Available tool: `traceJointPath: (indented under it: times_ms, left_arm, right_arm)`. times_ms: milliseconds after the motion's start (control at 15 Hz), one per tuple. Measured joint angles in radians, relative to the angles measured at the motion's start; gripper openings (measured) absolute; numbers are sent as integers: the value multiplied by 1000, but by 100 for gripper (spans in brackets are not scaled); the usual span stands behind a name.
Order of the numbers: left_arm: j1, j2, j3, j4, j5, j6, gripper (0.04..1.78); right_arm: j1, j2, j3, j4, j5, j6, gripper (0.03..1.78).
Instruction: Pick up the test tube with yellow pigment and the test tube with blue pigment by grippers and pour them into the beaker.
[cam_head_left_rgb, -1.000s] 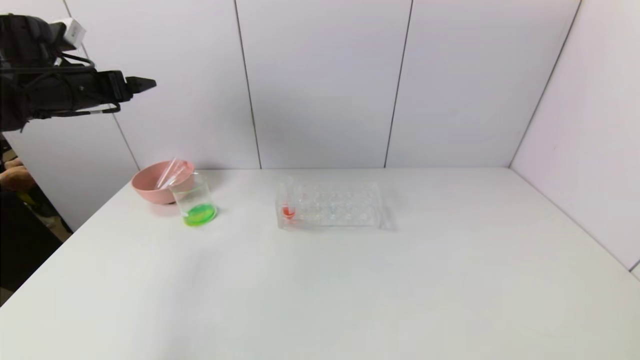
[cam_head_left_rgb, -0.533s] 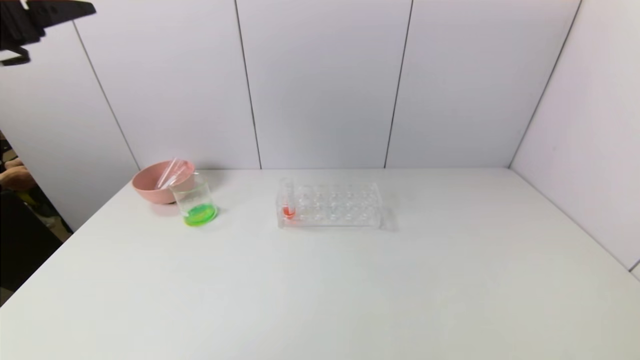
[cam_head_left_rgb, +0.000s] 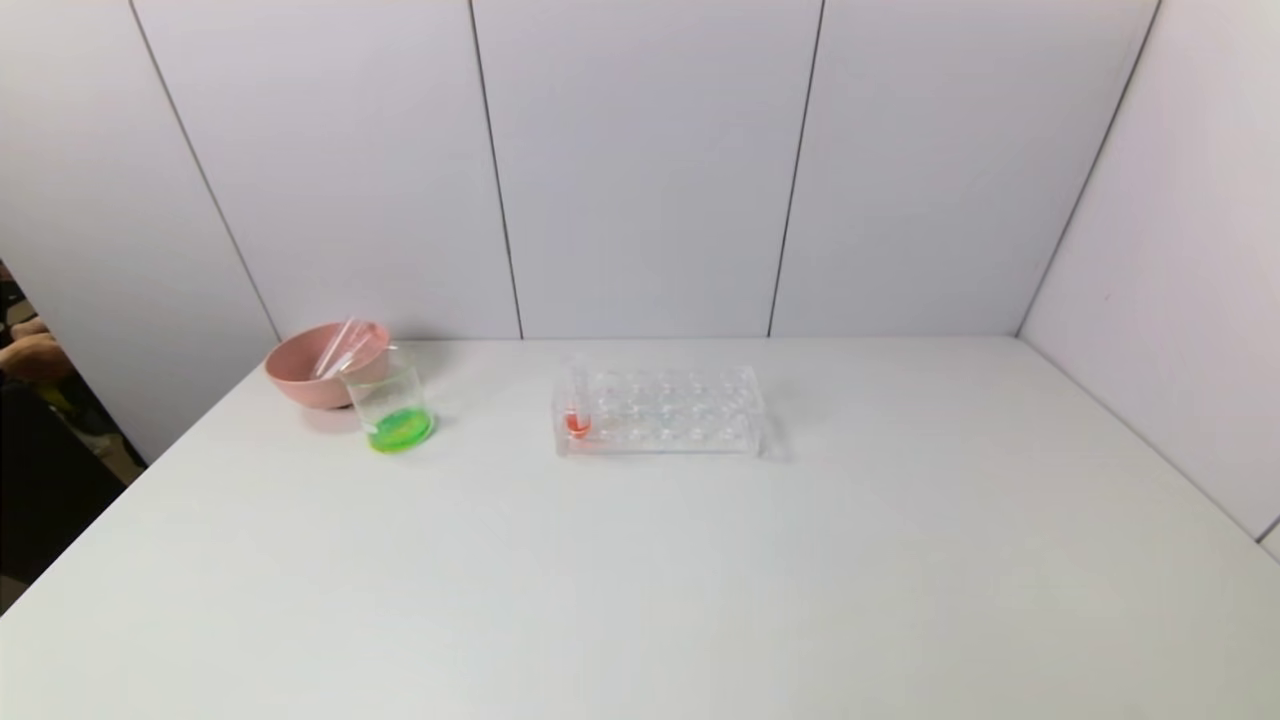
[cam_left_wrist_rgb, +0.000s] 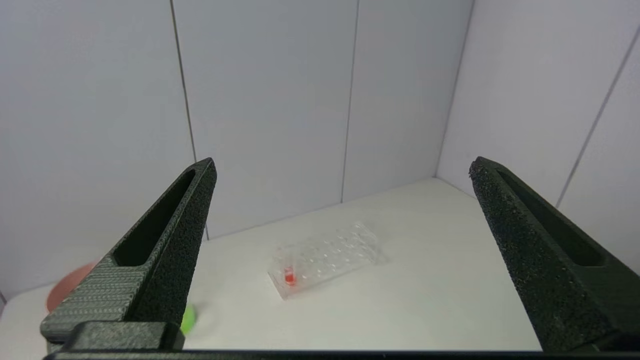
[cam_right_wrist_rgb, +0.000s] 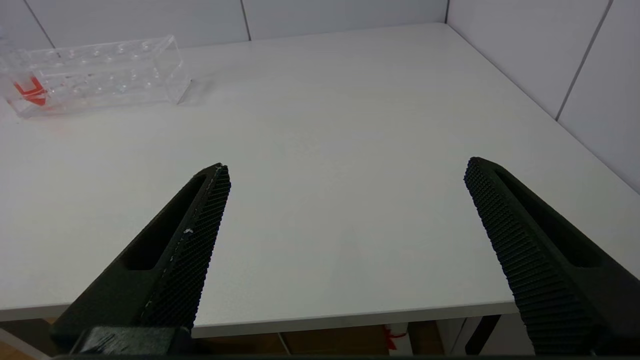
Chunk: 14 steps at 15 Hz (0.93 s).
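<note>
The beaker (cam_head_left_rgb: 392, 408) stands at the table's back left with bright green liquid in its bottom. No tube with yellow or blue pigment shows. Two clear tubes (cam_head_left_rgb: 338, 346) with no colour in them lean in the pink bowl (cam_head_left_rgb: 305, 372) behind the beaker. My left gripper (cam_left_wrist_rgb: 342, 165) is open and empty, high above the table's left side, out of the head view. A sliver of the green liquid (cam_left_wrist_rgb: 189, 317) shows by its finger. My right gripper (cam_right_wrist_rgb: 346, 165) is open and empty, low over the table's front edge.
A clear rectangular tube rack (cam_head_left_rgb: 690, 412) stands at the back centre, with one red-tipped tube (cam_head_left_rgb: 577, 418) in its left end. It also shows in the left wrist view (cam_left_wrist_rgb: 330, 255) and the right wrist view (cam_right_wrist_rgb: 100, 75). White walls close off the back and right.
My left arm, seen at upper left a second ago, has risen and left the head view. The things on the table have not moved.
</note>
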Motion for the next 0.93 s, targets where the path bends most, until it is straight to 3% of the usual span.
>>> traceJointPath:
  times_ms: [200,400,667,933]
  left_arm:
    - [-54,-214,14,320,43,4,176]
    - [-85,-378,103,517,133,33,176]
    - [-103,-461,244,513,256,129,176]
    - [-154,-587,513,400,334,135,176]
  right_arm:
    - [0,0,0,0,0,0,171]
    - [1,0,0,0,0,0,171]
    - [1,0,0,0,0,0,171]
    - [1,0,0,0,0,0,171]
